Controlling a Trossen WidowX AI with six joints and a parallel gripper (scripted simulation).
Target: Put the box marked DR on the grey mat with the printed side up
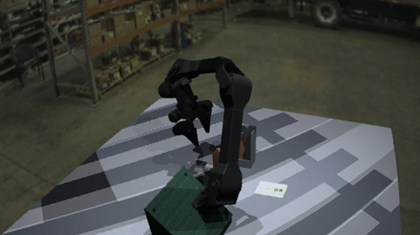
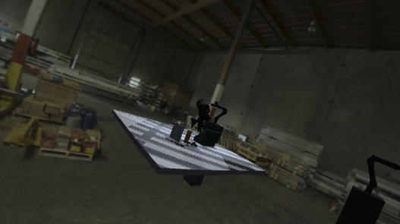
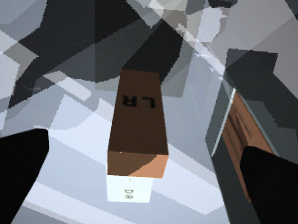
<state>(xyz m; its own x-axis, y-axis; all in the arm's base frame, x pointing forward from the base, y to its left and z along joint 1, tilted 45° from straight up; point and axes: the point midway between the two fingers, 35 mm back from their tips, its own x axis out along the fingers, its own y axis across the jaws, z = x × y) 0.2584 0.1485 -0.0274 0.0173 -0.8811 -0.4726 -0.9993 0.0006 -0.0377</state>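
The wide counter [image 1: 315, 153] [image 2: 179, 159] [image 3: 182, 192], patterned in pale and dark grey bands, carried everything. Over it arched the black jointed arm [image 1: 233, 127] [image 2: 204, 112], its foot at a dark green, slope-topped block [image 1: 181, 210] [image 2: 209, 136]. The grey, thin-walled bin [image 1: 252, 148] [image 2: 177, 132] [image 3: 216, 127] stood past the block, with brown cardboard contents [image 1: 242, 145] [image 3: 239, 142] inside. Just beside the bin, outside it, a narrow orange-brown box marked LR [image 1: 216, 157] [image 2: 188, 136] [image 3: 137, 120] stood on end. A small white card printed DR [image 1: 271, 189] [image 3: 117, 190] lay flat on the counter. The DR box itself could not be told apart; no code showed on what the bin held. The black tapered fingers [image 1: 206, 121] were spread wide, gripping nothing.
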